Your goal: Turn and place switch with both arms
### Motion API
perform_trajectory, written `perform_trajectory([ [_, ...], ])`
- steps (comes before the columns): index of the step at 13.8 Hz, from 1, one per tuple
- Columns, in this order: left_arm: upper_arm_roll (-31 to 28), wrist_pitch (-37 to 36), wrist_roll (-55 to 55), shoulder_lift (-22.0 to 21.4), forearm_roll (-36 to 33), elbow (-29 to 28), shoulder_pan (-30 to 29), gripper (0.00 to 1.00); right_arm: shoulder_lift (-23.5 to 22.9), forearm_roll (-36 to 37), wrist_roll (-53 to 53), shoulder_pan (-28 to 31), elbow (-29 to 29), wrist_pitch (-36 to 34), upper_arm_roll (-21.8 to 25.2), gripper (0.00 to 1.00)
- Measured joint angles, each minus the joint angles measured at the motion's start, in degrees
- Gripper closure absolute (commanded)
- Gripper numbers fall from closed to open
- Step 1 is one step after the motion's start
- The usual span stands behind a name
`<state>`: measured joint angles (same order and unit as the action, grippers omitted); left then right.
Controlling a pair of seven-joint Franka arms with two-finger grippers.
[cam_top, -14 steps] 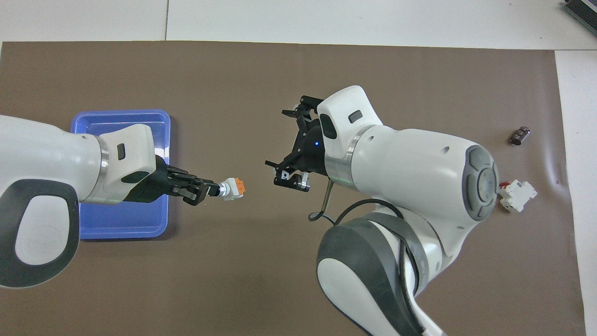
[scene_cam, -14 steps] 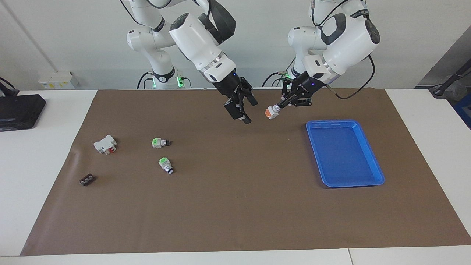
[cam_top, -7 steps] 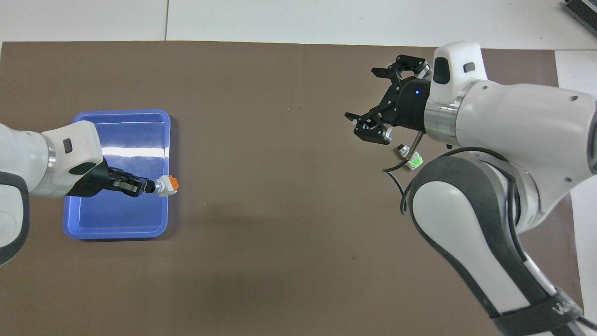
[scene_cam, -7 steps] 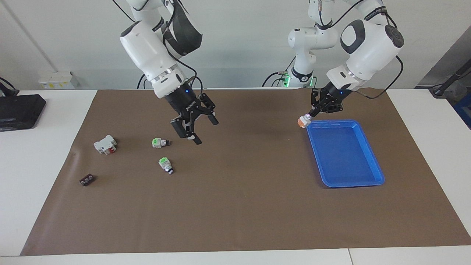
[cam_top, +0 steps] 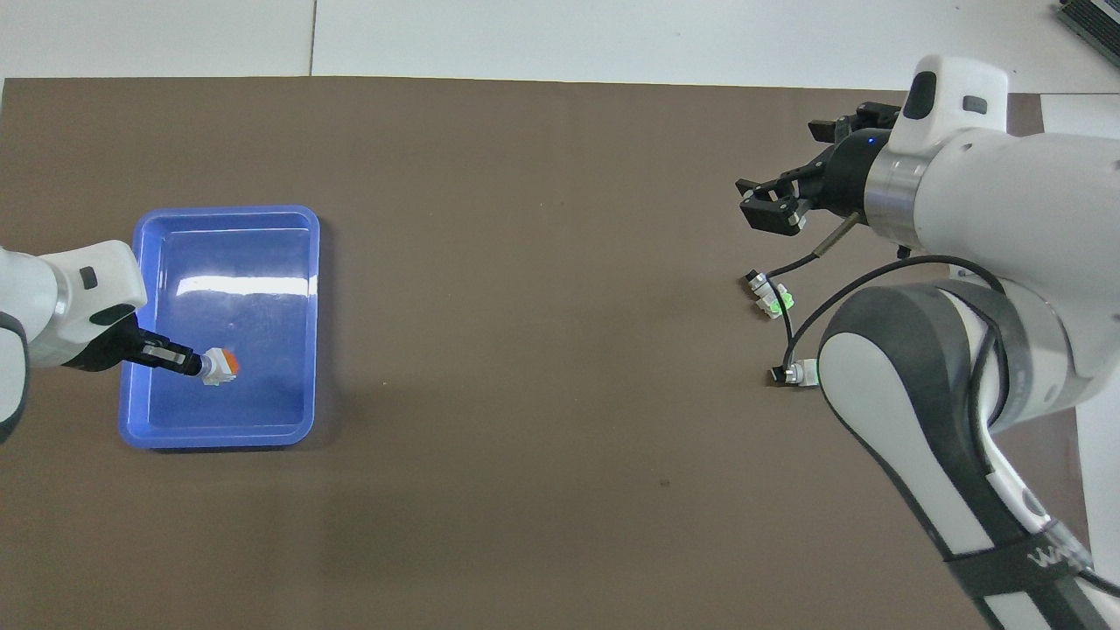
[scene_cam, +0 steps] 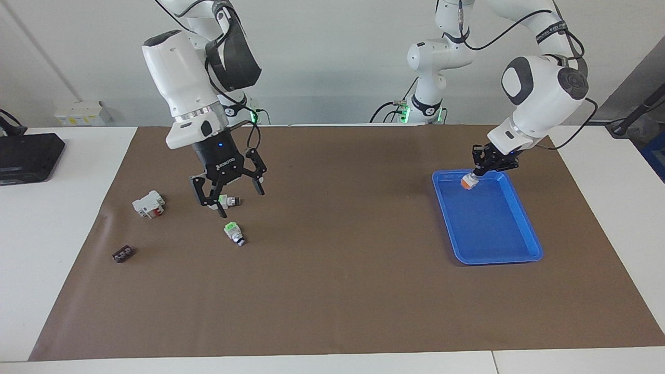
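The left end effector (scene_cam: 477, 174) hangs over the blue tray (scene_cam: 526, 228), above the tray's end nearer the robots, clenched on the knob end of the switch (scene_cam: 468, 182). The switch is up in the air, clear of the tray floor, with its long axis in line with the fingers: in the facing view it slants downward away from the end effector, orange cap lowest, on the free end. In the overhead view the switch (cam_top: 220, 366) points toward the middle of the worktop, orange cap foremost. The tray lies on the brown mat (scene_cam: 337, 291) toward the left arm's end of the worktop. The right end effector (scene_cam: 228, 195) hangs with its fingers spread wide and holding nothing, over a green-capped switch (scene_cam: 227, 200). A second green-capped switch (scene_cam: 233, 232) lies farther from the robots. A white block with red parts (scene_cam: 148, 203) and a small dark part (scene_cam: 122, 254) lie closer to the right arm's end.
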<state>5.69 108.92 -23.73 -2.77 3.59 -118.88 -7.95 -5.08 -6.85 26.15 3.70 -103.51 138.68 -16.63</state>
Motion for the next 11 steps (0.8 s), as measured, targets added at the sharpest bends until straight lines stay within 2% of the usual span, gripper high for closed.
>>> perform_trajectory([
  [3,-0.05,1.27,0.00,2.11,-2.32,-0.02,-3.90,1.00,0.27,4.43,-13.54,1.03,2.14,-7.93,0.08,0.00],
  [5,-0.05,1.30,-0.01,3.37,-2.67,-0.14,-5.23,1.00,0.85,6.49,-20.94,2.57,4.92,-15.93,0.19,0.00],
  [8,-0.06,1.45,0.00,4.75,-4.37,-0.70,-6.21,1.00,2.28,6.92,-25.39,5.12,9.31,-26.66,0.44,0.00],
  [10,-0.06,1.60,0.00,5.24,-4.49,-0.84,-6.72,1.00,4.20,7.27,-25.98,4.95,10.67,-32.31,3.45,0.00],
  [11,-0.05,1.63,0.03,5.27,-4.60,-0.89,-6.76,1.00,5.22,7.29,-25.99,2.76,11.08,-34.91,7.69,0.00],
])
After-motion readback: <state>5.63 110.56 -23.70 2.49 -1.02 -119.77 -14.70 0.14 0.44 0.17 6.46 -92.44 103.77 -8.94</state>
